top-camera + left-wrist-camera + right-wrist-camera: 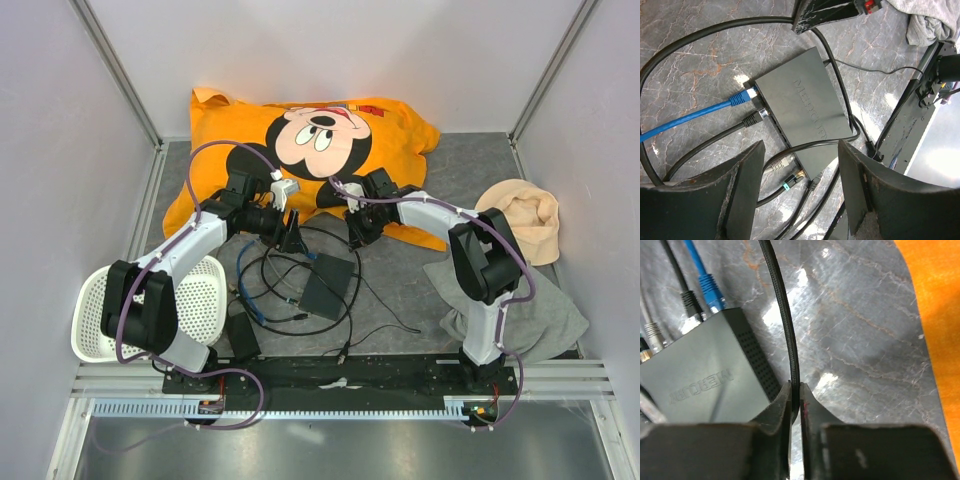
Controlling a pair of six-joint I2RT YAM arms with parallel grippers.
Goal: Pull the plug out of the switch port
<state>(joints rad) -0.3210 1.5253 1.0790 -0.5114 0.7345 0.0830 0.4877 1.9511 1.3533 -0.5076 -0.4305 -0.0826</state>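
The switch is a flat matte-black box on the grey table, seen closer in the left wrist view as the switch. Several plugs sit along its port edge: a blue plug, a black plug, a grey plug and a teal-banded plug. My left gripper hangs open above that edge, touching nothing. My right gripper is shut on a black braided cable that runs past the switch's vented side. From above, the left gripper and right gripper hover behind the switch.
Loose cables loop around the switch. A black power brick lies at the near left beside a white basket. An orange Mickey cloth fills the back. A beige cloth and a grey cloth lie at the right.
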